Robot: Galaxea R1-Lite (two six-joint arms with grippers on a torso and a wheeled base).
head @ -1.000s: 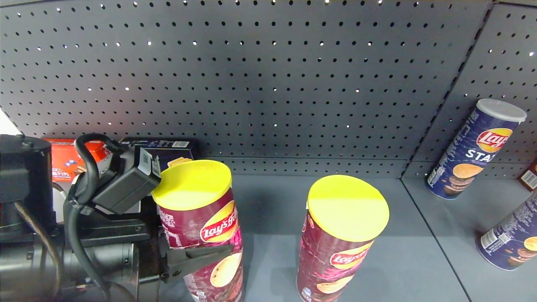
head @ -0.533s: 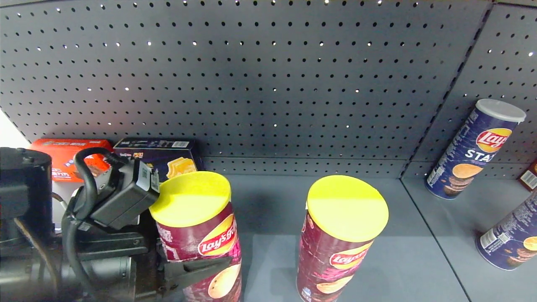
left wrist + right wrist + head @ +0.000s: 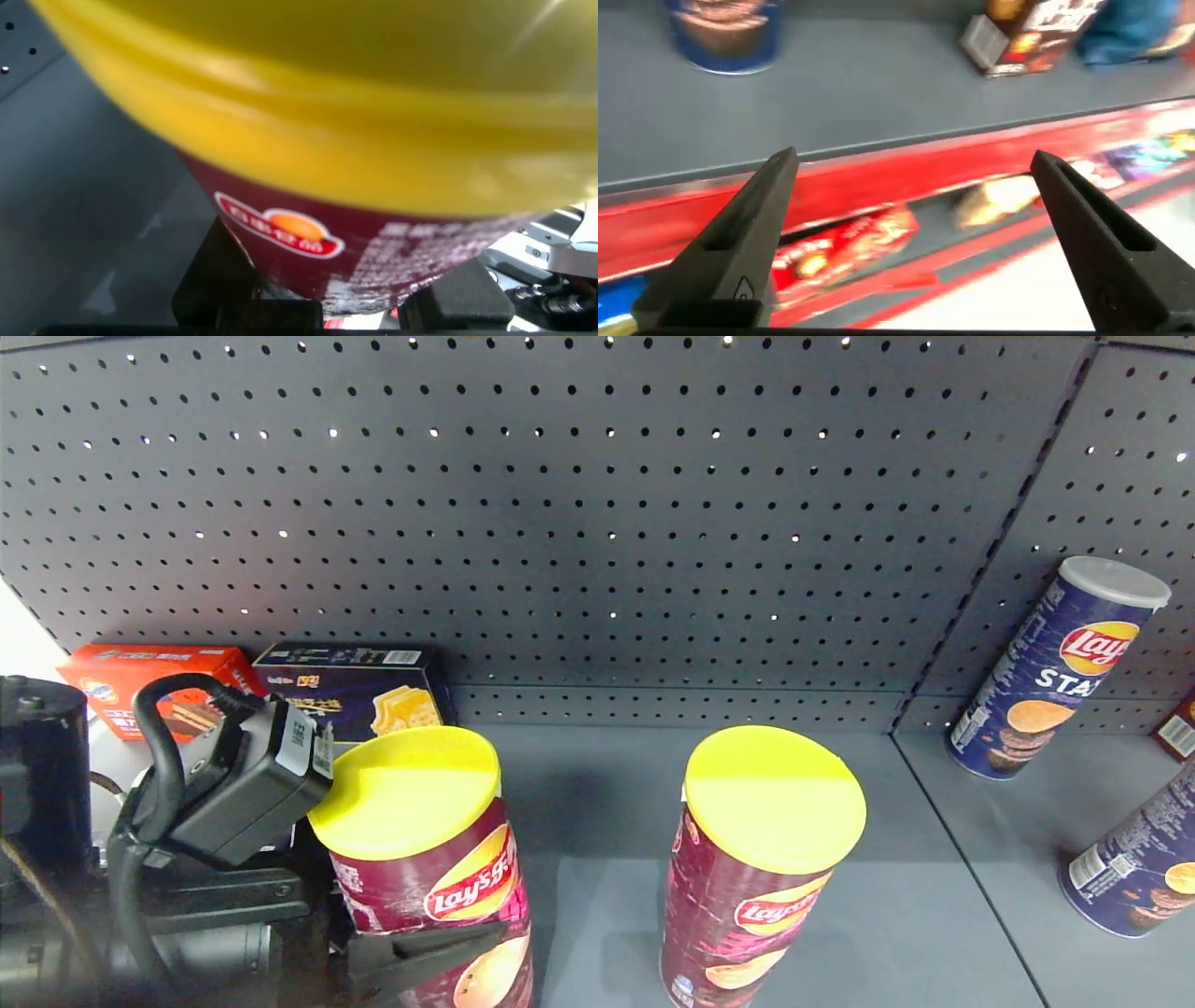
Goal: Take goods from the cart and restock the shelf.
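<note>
A maroon chip can [image 3: 425, 887] is clamped upright between the jaws of the left gripper [image 3: 448, 947], below its lid [image 3: 406, 793], so it can be stood on the shelf [image 3: 597, 821]; the right gripper [image 3: 915, 247] is spread wide, nothing between its jaws

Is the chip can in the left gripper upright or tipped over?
Upright: the held can has its yellow lid facing up, like the standing can beside it; the left gripper is clamped across its side.

The left jaws, clamped on the yellow-lidded can [image 3: 411, 859], have slid leftward and lower, baring more of the orange box [image 3: 103, 677] and dark box [image 3: 355, 695] behind them.
</note>
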